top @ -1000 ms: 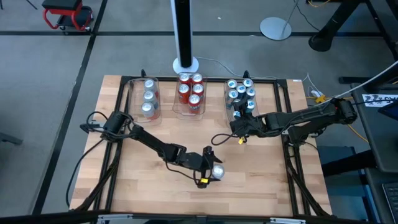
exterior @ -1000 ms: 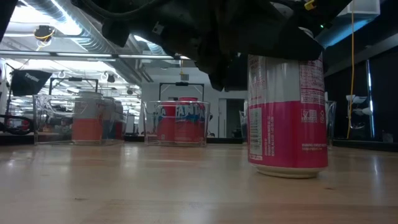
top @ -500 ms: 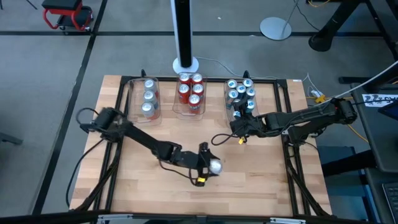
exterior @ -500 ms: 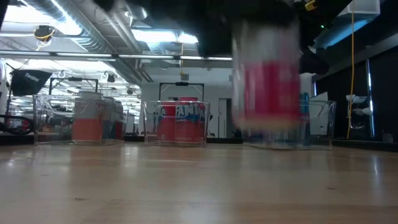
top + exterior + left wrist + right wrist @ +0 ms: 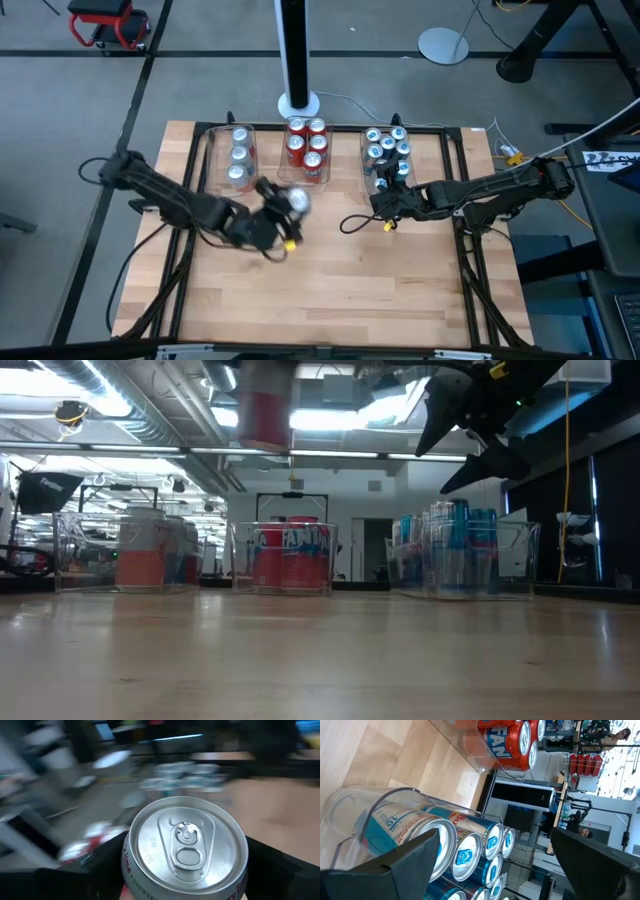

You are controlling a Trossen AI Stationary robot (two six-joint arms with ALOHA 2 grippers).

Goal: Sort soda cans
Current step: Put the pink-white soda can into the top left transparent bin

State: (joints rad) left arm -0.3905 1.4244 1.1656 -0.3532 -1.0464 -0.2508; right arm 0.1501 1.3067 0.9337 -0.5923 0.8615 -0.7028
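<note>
The silver and red can point(image 5: 297, 202) has been lifted off the table, where it stood a second ago near the front edge. It has been carried by the left gripper point(image 5: 285, 208) up and toward the back, close to the tray of red cans point(image 5: 306, 150). The left arm has been pulled back too.

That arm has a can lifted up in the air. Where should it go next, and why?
Probably on toward the left tray. The left gripper holds a silver-and-red can, like the silver-topped cans standing there, and that tray shows open room at its near end.
</note>
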